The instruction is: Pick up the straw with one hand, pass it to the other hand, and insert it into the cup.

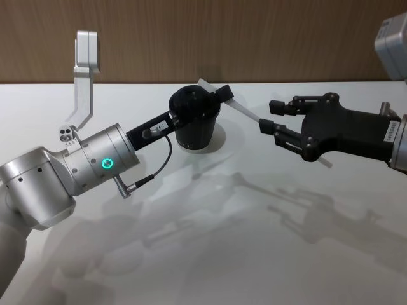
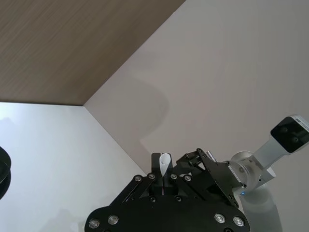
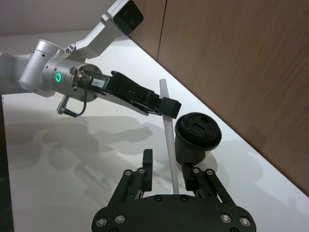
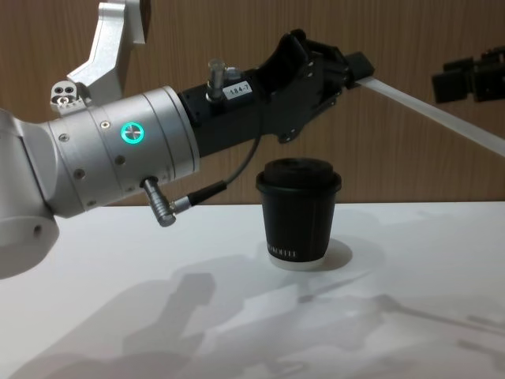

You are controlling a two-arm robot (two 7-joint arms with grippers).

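The white desk [image 1: 254,254] holds it all. The left gripper [image 1: 222,94] is pinched shut; the right gripper [image 1: 270,115] has its fingers apart. The cup [image 1: 194,130] stands just under the left gripper. The straw [image 1: 245,111] is held at one end by the left gripper and runs between the right gripper's loose fingers. The right gripper should back straight out without bumping it.

Clamped in the left gripper [image 4: 353,73] above the lidded cup [image 4: 299,213]: a white straw [image 4: 430,111], slanting down toward the right edge. At upper right, the right gripper [image 4: 456,79], seemingly clear of it.
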